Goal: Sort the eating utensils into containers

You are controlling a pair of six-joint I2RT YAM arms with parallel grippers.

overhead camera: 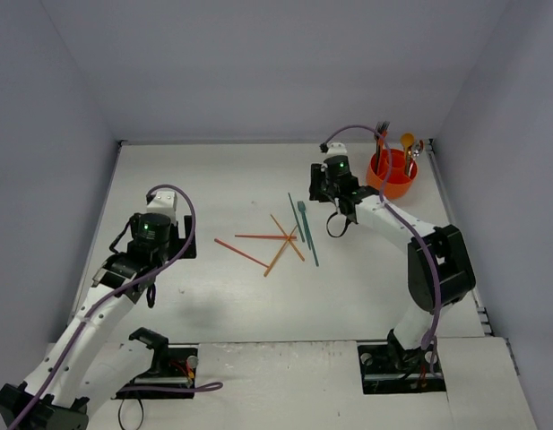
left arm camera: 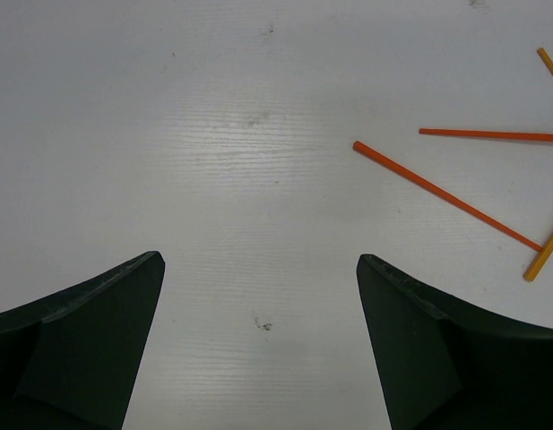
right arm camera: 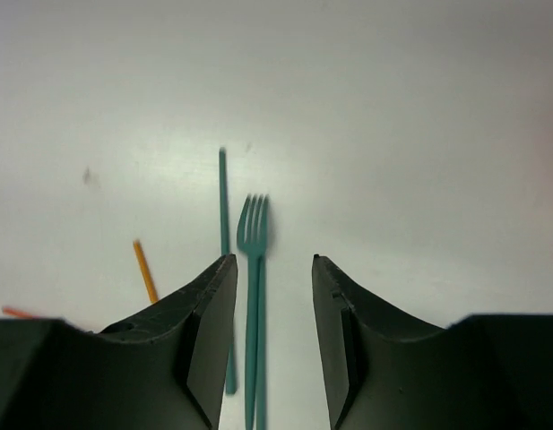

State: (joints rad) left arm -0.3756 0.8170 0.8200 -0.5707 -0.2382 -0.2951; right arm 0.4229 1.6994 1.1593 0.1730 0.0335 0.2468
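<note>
Beyond right pincer (right arm camera: 272,262) tips, teal fork (right arm camera: 254,269)

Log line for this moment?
right fingers: part open, empty | left fingers: open, empty | orange holder: utensils inside

- Right end effector (right arm camera: 272,262): two dark angular fingers (right arm camera: 182,349) rising from the lower edge, parted, with a narrow gap between them.
- Slim teal fork (right arm camera: 254,269): flat on the white tabletop (right arm camera: 393,107), tines toward the top. The handle is seen through the gap, clear of both fingers.
- Thin teal stick (right arm camera: 223,202): just left of the fork and nearly parallel, partly hidden behind one finger.
- Thin orange stick (right arm camera: 144,269): one end showing, further left.
- Red-orange sliver (right arm camera: 14,313): far left edge, unidentifiable.
</note>
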